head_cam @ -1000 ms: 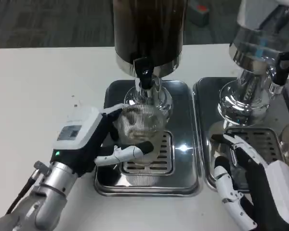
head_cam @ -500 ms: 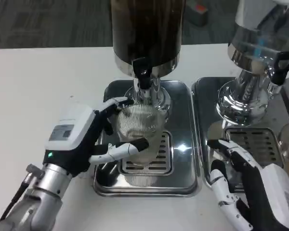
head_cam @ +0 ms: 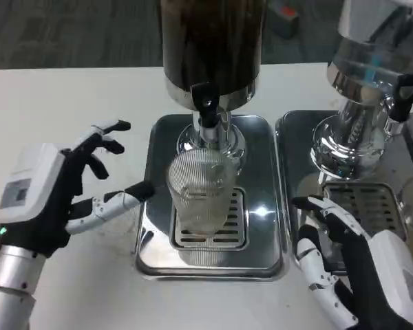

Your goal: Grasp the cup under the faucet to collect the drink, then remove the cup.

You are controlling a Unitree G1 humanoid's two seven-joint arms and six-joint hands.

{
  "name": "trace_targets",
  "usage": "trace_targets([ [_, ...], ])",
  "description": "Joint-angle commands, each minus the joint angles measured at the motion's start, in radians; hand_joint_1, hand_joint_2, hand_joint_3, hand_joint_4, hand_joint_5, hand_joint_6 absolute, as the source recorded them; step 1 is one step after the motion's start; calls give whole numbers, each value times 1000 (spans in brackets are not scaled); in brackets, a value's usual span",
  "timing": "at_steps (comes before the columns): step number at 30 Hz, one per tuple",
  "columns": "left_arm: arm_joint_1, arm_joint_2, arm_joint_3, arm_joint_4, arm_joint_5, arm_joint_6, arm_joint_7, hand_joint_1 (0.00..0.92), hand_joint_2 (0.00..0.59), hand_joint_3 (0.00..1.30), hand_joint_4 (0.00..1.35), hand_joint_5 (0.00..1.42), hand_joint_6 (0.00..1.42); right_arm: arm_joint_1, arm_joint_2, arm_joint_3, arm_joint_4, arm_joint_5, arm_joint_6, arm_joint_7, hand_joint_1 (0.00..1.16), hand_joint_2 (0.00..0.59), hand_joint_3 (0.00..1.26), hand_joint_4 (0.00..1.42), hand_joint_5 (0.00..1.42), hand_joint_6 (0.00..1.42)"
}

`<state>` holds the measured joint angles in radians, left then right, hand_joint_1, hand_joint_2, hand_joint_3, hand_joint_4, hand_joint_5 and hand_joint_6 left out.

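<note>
Clear ribbed cup (head_cam: 198, 192) under faucet (head_cam: 206, 108); contents indiscernible, dispenser top cropped.

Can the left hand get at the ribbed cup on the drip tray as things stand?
Probably yes. The left hand is open beside the cup, fingers spread toward it, with nothing between them. The cup stands upright on the drip tray under the faucet, its left side exposed.

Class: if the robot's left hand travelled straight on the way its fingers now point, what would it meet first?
Probably the ribbed clear glass cup on the steel drip tray; the left hand points right toward it, though depth is uncertain.
</note>
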<state>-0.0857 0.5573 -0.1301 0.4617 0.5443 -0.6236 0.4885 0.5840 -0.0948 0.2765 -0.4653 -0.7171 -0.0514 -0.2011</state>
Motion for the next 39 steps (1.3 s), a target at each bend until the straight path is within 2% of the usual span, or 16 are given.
trace_targets([
  [1,44,40,83,-57,-123,-89,-78,0,68,382,520,689,1097,-13,-2,-3,16,5,1,-5,64,506,293,174,220,300],
  [4,36,60,131,-61,-336,-166,-240,0,84,414,538,680,1091,-29,0,2,27,5,-6,-11,64,506,293,174,220,300],
  [6,8,63,150,-61,-559,-175,-427,0,99,428,541,661,1073,-42,2,4,38,6,-9,-15,64,506,293,174,220,300],
  [8,-16,60,165,-58,-696,-166,-557,0,101,454,535,635,1017,-54,5,6,48,6,-12,-20,64,506,293,174,220,300],
  [10,-54,69,183,-69,-852,-112,-742,0,101,464,534,604,926,-64,8,8,58,8,-13,-23,64,506,293,174,220,300],
  [12,-89,71,201,-67,-967,-48,-904,0,97,465,480,514,757,-72,10,11,70,8,-17,-29,64,506,293,174,220,300],
  [14,-130,74,223,-71,-1104,80,-1098,0,96,453,432,439,575,-76,11,15,78,8,-20,-35,64,506,293,174,220,300],
  [16,-174,76,250,-69,-1207,210,-1260,0,90,444,399,397,477,-83,12,17,88,9,-21,-42,64,506,293,174,220,300],
  [20,-246,79,299,-53,-1289,402,-1439,0,84,458,396,392,407,-89,15,21,100,16,-21,-52,64,506,294,179,220,300],
  [27,-339,61,355,-14,-1295,622,-1572,0,74,456,389,392,380,-99,21,32,120,18,-22,-74,64,506,294,183,220,300],
  [33,-394,48,366,11,-1262,713,-1616,0,74,461,433,427,383,-103,25,40,137,23,-22,-89,64,506,294,185,221,300],
  [39,-442,28,362,34,-1224,731,-1629,0,74,473,415,406,375,-111,33,47,156,28,-24,-109,64,506,294,186,221,300],
])
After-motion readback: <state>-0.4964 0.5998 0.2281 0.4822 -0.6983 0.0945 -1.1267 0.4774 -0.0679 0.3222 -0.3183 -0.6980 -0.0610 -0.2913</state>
